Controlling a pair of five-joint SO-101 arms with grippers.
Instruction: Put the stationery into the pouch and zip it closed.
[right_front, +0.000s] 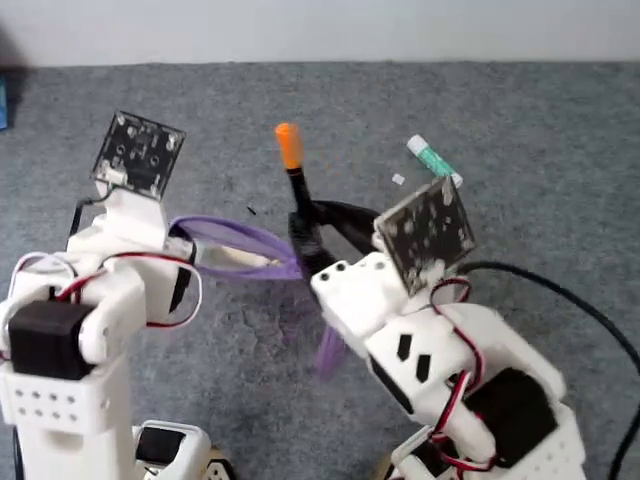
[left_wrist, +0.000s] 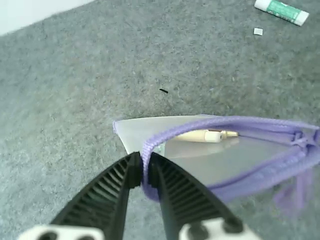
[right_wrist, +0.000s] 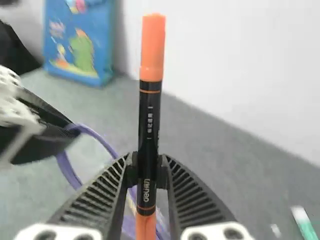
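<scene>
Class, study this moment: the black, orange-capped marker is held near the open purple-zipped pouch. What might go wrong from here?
1. The left gripper pinches only the thin zip edge of the translucent purple-zipped pouch; it may slip and the mouth sag shut.
2. The right gripper holds the black orange-capped marker low down, so it may pivot on hitting the rim.
3. The green-and-white glue stick lies apart; zipping early would leave it out.

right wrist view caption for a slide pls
Right gripper clamps an orange-capped marker by its black barrel, rim of the purple pouch behind.
</scene>
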